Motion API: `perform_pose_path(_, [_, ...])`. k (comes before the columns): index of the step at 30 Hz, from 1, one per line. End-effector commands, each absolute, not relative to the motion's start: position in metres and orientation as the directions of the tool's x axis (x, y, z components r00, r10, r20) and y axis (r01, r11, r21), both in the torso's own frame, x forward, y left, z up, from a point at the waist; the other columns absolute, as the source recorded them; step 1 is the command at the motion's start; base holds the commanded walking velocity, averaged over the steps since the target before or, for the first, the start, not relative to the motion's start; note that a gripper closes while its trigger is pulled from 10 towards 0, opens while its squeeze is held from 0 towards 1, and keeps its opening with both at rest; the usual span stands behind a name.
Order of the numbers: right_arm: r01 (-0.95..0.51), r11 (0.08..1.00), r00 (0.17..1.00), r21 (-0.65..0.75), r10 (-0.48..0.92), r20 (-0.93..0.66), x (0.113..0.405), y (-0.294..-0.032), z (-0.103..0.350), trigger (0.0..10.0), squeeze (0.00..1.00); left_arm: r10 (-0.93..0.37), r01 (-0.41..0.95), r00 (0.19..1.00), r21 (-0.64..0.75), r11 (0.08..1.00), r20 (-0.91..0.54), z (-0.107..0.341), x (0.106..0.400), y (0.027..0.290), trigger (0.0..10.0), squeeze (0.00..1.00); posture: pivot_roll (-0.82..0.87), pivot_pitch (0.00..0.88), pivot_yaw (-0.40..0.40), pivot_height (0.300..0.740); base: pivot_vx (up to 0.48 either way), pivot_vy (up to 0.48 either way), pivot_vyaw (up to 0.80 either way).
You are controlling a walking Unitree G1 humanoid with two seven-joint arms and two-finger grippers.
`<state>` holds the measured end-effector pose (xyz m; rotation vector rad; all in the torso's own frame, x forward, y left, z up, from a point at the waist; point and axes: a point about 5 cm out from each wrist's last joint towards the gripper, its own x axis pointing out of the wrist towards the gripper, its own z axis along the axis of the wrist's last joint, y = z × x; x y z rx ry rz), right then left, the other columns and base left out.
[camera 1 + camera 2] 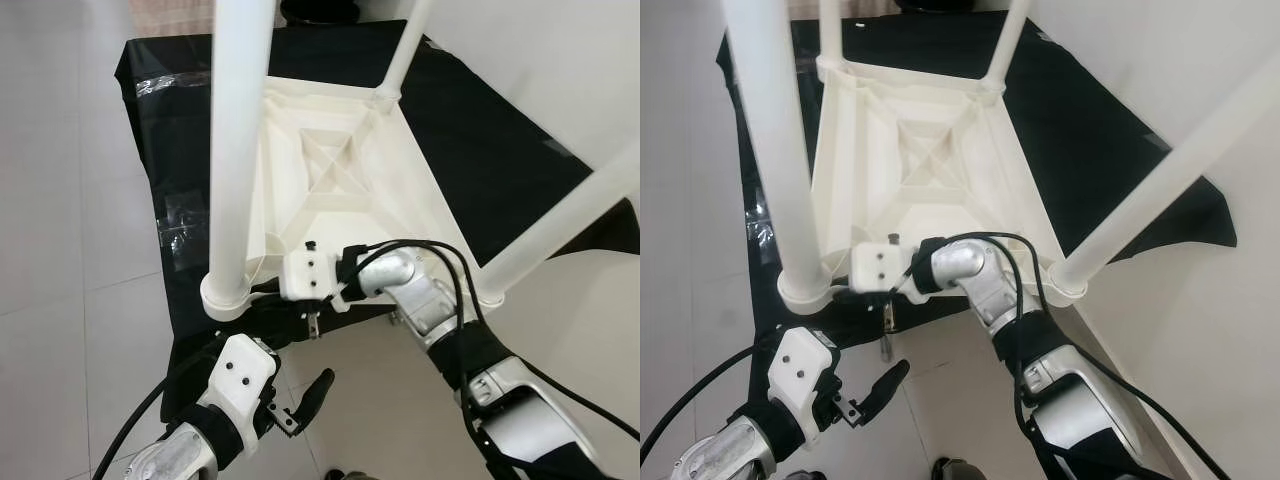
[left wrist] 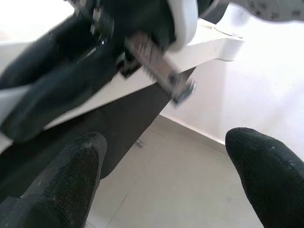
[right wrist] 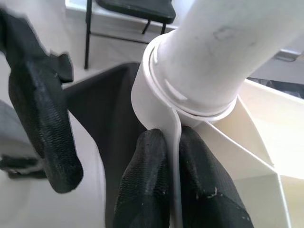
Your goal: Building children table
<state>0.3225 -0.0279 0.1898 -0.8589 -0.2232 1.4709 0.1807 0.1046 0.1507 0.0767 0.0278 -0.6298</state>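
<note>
The white children's table lies upside down on a black cloth, 4 legs up; the right gripper pinches its rim beside 1 leg; the left gripper hangs open below; steadying calls for a firm, level hold.

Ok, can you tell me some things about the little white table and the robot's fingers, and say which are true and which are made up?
1. The white plastic children's table lies upside down on a black cloth. True.
2. The right gripper pinches the table's rim. True.
3. The left gripper holds a table leg. False: its fingers are open, holding nothing.
4. The cloth is red. False: black.
</note>
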Motion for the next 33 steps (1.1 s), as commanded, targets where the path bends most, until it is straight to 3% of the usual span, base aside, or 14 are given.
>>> perform_pose_path(1, [-0.624,-0.034,0.183,-0.781,0.965,-0.188,0.318,-0.016,0.210,10.0,0.81,-0.591,0.595,0.803,0.047,0.802,-0.074,0.147,0.178,0.104,10.0,0.00,0.03,0.218,-0.087,0.740,0.000,0.000,0.00])
perform_pose_path(2, [-0.624,-0.034,0.183,-0.781,0.965,-0.188,0.318,-0.016,0.210,10.0,0.81,-0.591,0.595,0.803,0.047,0.802,-0.074,0.147,0.178,0.104,10.0,0.00,0.03,0.218,-0.087,0.740,0.000,0.000,0.00])
perform_pose_path(3, [-0.603,0.002,0.231,-0.798,0.958,-0.172,0.322,-0.019,0.210,10.0,1.00,-0.592,0.595,0.803,0.047,0.802,-0.074,0.147,0.179,0.104,10.0,0.00,0.03,0.218,-0.087,0.740,0.000,0.000,0.00])
perform_pose_path(6, [-0.579,0.080,0.332,-0.811,0.932,-0.145,0.332,-0.030,0.213,10.0,1.00,-0.593,0.597,0.802,0.046,0.801,-0.073,0.147,0.179,0.104,10.0,0.00,0.02,0.217,-0.084,0.740,0.000,0.000,0.00])
perform_pose_path(7, [-0.579,0.080,0.332,-0.811,0.932,-0.145,0.332,-0.030,0.213,10.0,1.00,-0.593,0.597,0.802,0.046,0.801,-0.073,0.147,0.179,0.104,10.0,0.00,0.02,0.217,-0.084,0.740,0.000,0.000,0.00])
perform_pose_path(10, [-0.529,0.173,0.451,-0.830,0.887,-0.102,0.345,-0.050,0.220,10.0,1.00,-0.595,0.598,0.801,0.046,0.800,-0.072,0.146,0.180,0.104,10.0,0.00,0.01,0.214,-0.081,0.740,0.000,0.000,0.00])
perform_pose_path(13, [-0.551,0.193,0.498,-0.812,0.857,-0.134,0.349,-0.072,0.221,10.0,1.00,-0.597,0.601,0.799,0.046,0.798,-0.072,0.146,0.180,0.104,10.0,0.00,0.01,0.214,-0.081,0.740,0.000,0.000,0.00])
perform_pose_path(18, [-0.682,0.195,0.487,-0.705,0.840,-0.239,0.341,-0.111,0.209,10.0,1.00,-0.609,0.612,0.790,0.049,0.789,-0.070,0.146,0.180,0.102,10.0,0.00,0.01,0.209,-0.078,0.740,0.000,0.000,0.00])
perform_pose_path(19, [-0.727,0.204,0.483,-0.655,0.830,-0.278,0.337,-0.125,0.205,10.0,0.40,-0.618,0.621,0.784,0.046,0.783,-0.068,0.146,0.180,0.102,10.0,0.00,0.00,0.208,-0.077,0.740,0.000,0.000,0.00])
perform_pose_path(20, [-0.727,0.204,0.483,-0.655,0.830,-0.278,0.337,-0.125,0.205,10.0,0.40,-0.618,0.621,0.784,0.046,0.783,-0.068,0.146,0.180,0.102,10.0,0.00,0.00,0.208,-0.077,0.740,0.000,0.000,0.00])
perform_pose_path(21, [-0.760,0.193,0.473,-0.621,0.820,-0.323,0.331,-0.139,0.201,10.0,0.00,-0.626,0.629,0.777,0.047,0.776,-0.063,0.147,0.181,0.102,10.0,0.00,0.00,0.204,-0.072,0.740,0.000,0.000,0.00])
perform_pose_path(23, [-0.780,0.186,0.470,-0.598,0.805,-0.363,0.327,-0.150,0.198,10.0,0.00,-0.635,0.638,0.770,0.047,0.769,-0.060,0.147,0.181,0.101,10.0,0.00,0.00,0.204,-0.072,0.740,0.000,0.000,0.00])
perform_pose_path(26, [-0.838,0.115,0.458,-0.534,0.680,-0.572,0.310,-0.198,0.189,10.0,0.00,-0.722,0.725,0.689,0.074,0.685,-0.067,0.148,0.178,0.093,10.0,0.00,-0.02,0.193,-0.062,0.740,0.000,0.000,0.00])
perform_pose_path(33, [-0.829,0.091,0.513,-0.552,0.519,-0.684,0.309,-0.228,0.188,10.0,0.00,-0.760,0.766,0.643,0.082,0.638,-0.091,0.145,0.176,0.091,10.0,0.00,-0.03,0.185,-0.059,0.740,0.000,0.000,0.00])
